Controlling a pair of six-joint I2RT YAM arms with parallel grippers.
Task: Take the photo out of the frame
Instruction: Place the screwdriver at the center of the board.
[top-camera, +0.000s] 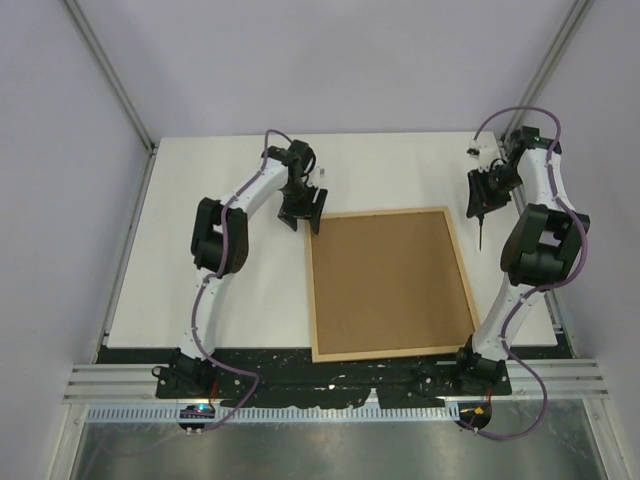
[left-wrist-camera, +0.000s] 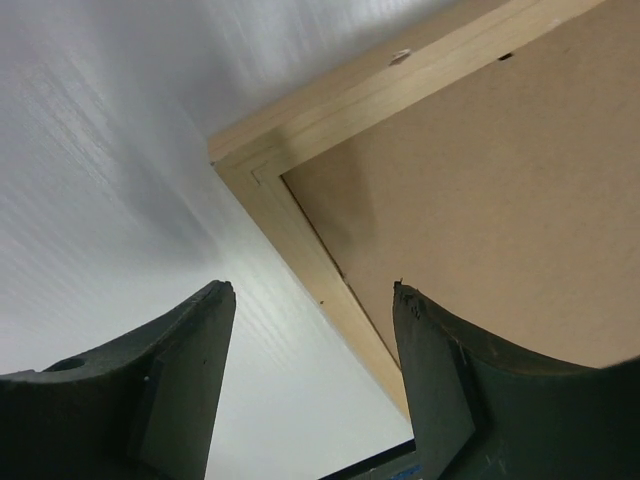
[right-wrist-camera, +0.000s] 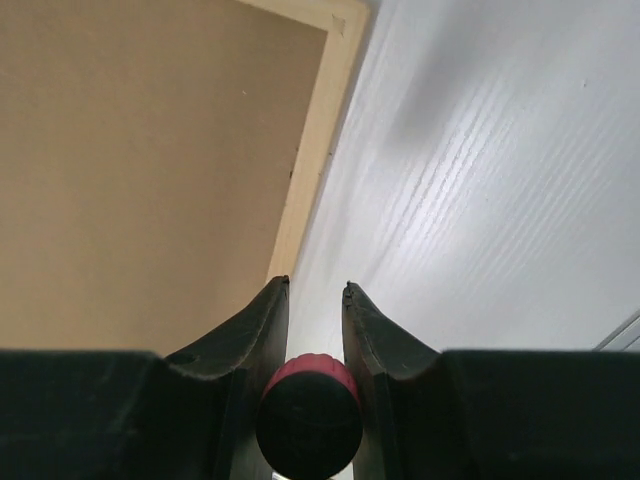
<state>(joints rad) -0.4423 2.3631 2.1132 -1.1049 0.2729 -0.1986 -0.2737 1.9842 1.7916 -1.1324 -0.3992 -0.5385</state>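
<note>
Left gripper (left-wrist-camera: 314, 300): jaws wide, nothing between them. Under and just past the tips sits a corner of the large light-wood rectangular picture frame (left-wrist-camera: 300, 215). It lies flat, brown fibreboard back up, on the white table (left-wrist-camera: 110, 200).

Right gripper (right-wrist-camera: 315, 290): jaws narrow, clamped on a black round-ended tool with a red collar (right-wrist-camera: 308, 412). The frame's wooden rail runs ahead from the left jaw tip.

White-shelled arms (top-camera: 255, 190), black joint housings (top-camera: 220, 238), purple cables (top-camera: 497, 116) looping alongside, dark curved end effector fingers (left-wrist-camera: 185, 380).
</note>
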